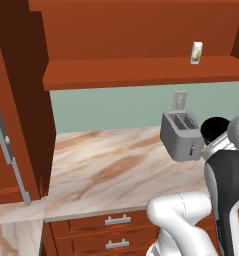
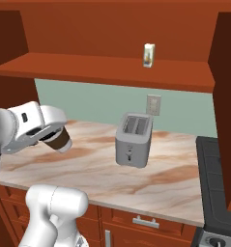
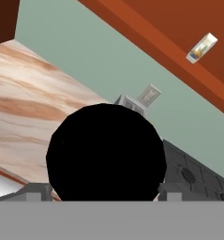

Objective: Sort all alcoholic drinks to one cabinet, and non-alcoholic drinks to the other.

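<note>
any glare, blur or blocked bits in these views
Left base view: flat, even light, no glare, slightly soft; the arm hides part of the cup. Right base view: the toaster throws no visible shadow on the counter; the tool grips the cup. Hand view: rolled sideways, the cup's black lid blocks the centre.

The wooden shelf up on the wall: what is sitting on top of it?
A small cream-white carton stands upright on the shelf, above the grey toaster. The rest of the plank that shows is bare; its far left end is cut off by the cabinet wall.
</note>
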Available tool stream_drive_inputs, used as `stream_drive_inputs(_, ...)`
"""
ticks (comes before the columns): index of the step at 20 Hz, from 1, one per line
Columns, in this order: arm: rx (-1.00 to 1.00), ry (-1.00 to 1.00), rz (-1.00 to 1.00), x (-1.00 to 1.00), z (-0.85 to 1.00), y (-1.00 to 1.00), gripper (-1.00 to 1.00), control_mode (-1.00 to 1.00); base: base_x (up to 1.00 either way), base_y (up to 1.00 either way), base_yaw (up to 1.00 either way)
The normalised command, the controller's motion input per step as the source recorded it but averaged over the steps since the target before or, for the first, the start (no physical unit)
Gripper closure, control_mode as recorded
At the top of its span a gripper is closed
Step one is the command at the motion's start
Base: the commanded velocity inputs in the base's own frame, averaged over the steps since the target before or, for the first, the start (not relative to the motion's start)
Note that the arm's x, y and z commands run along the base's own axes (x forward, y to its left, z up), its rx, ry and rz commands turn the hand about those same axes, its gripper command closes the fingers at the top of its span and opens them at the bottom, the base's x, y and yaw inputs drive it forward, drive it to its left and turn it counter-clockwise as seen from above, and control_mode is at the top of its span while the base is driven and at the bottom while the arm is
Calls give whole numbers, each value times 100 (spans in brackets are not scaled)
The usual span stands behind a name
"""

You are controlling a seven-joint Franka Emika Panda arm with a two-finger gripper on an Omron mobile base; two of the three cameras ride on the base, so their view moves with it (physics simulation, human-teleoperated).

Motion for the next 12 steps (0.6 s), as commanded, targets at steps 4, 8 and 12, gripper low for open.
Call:
stream_drive_inputs(4, 0, -1, 0, -1, 3, 9, 100, -100, 0, 0, 0)
stream_drive_inputs(8, 0, 0, 0, 0, 5, 16, 100, -100, 0, 0, 0)
stream_drive_inputs(12, 2, 0, 1, 2, 13, 6, 100, -100, 0, 0, 0)
